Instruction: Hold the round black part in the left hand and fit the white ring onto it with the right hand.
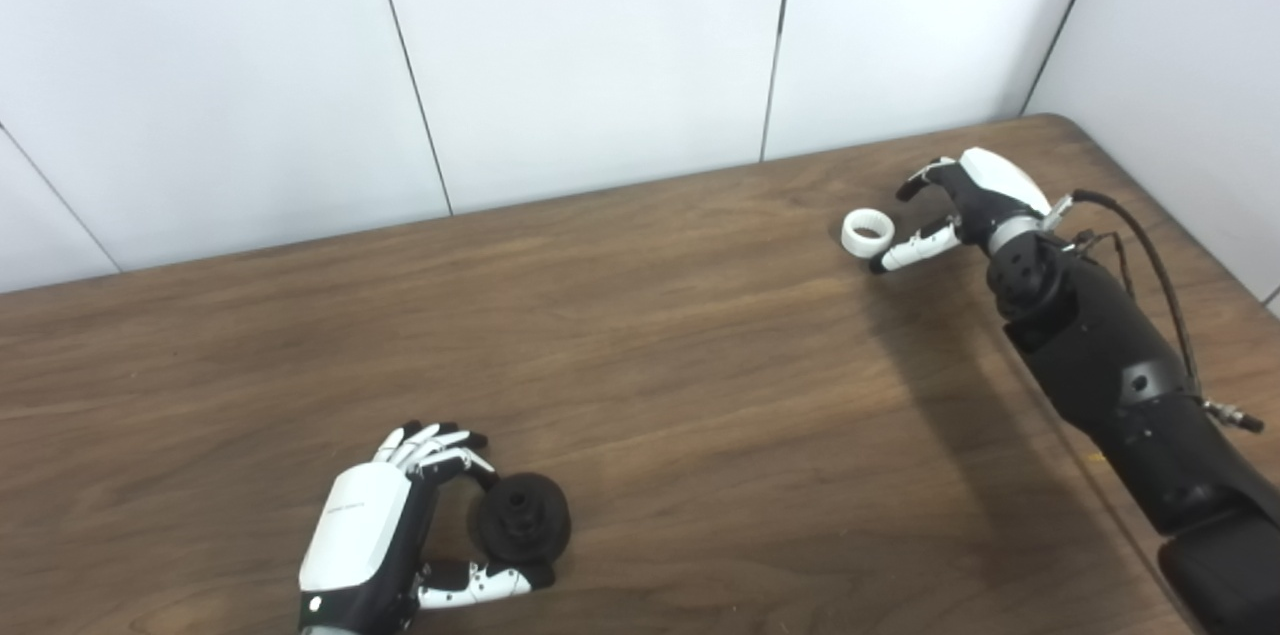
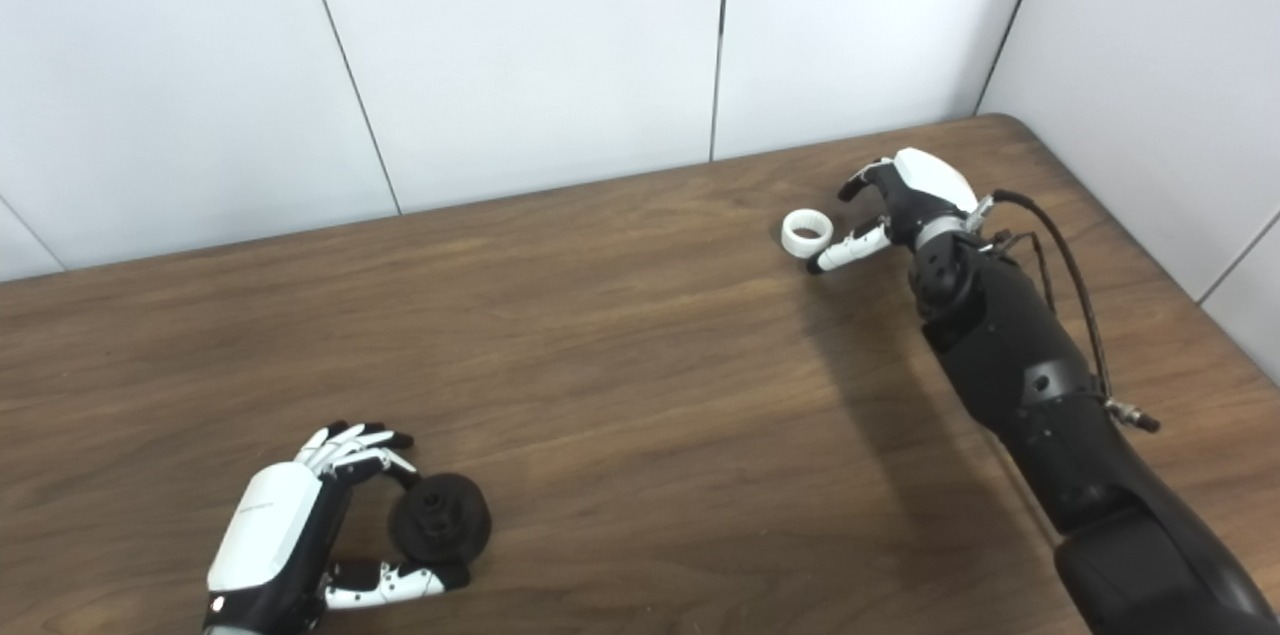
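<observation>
Left hand point(image 1: 385, 525): sitting at the lower left of the frame, close to the bottom edge; fingers and thumb are curving around the black part without visibly gripping it, spread wide.
Round black part point(image 1: 521, 517): lying on the table between the left thumb below and the fingers above, hub facing up; whether the fingertips are touching it cannot be told.
Table point(image 1: 640, 345): brown wood surface is filling the lower two thirds of the frame; far edge is running along the wall, and a rounded corner is showing at the upper right.
Open room: a broad bare stretch of tabletop is lying between the two hands, across the frame centre.
Right hand point(image 1: 965, 200): reaching into the upper right, near the far edge and corner; fingers are apart, holding nothing.
White ring point(image 1: 867, 232): resting on the table just left of the right hand, thumb tip just beside it.
White wall panels point(image 1: 600, 45): standing behind the far edge.
</observation>
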Controlling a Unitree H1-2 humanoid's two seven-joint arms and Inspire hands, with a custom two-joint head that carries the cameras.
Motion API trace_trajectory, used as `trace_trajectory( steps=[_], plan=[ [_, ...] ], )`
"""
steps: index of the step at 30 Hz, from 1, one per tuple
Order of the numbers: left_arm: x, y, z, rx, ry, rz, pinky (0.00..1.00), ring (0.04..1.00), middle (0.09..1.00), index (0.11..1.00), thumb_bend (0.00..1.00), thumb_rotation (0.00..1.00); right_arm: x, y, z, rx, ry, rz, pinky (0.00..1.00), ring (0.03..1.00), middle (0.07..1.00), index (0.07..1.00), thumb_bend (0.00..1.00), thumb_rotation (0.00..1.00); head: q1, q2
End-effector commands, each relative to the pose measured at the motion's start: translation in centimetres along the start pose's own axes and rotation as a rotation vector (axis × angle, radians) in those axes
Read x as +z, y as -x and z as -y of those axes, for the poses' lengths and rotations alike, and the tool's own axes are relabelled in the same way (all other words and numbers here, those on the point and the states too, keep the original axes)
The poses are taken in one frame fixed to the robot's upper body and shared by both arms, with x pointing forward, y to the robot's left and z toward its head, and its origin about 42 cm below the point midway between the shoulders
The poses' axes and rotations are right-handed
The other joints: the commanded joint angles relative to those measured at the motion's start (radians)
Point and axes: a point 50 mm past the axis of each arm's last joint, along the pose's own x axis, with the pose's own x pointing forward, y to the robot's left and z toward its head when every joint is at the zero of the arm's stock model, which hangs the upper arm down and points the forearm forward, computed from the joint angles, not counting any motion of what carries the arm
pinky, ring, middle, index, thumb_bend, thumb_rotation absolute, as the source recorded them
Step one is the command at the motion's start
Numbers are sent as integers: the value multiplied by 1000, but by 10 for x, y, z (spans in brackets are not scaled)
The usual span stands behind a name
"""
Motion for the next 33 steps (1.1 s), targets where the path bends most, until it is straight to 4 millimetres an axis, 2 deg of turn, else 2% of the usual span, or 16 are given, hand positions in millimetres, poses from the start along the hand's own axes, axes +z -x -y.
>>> trace_trajectory(
  steps=[1,17,33],
  plan=[
    [-5,13,8,-81,-18,-25,954,867,778,486,518,43,16,-9,37,-81,7,35,987,998,941,719,843,292,0,3],
    [-2,10,9,-82,-27,-32,958,866,781,486,518,43,31,-12,34,-49,-21,53,989,992,931,704,849,319,7,8],
    [0,11,10,-82,-18,-30,958,871,784,486,518,42,33,-13,30,-31,-22,54,988,989,928,709,835,305,11,13]
  ],
)
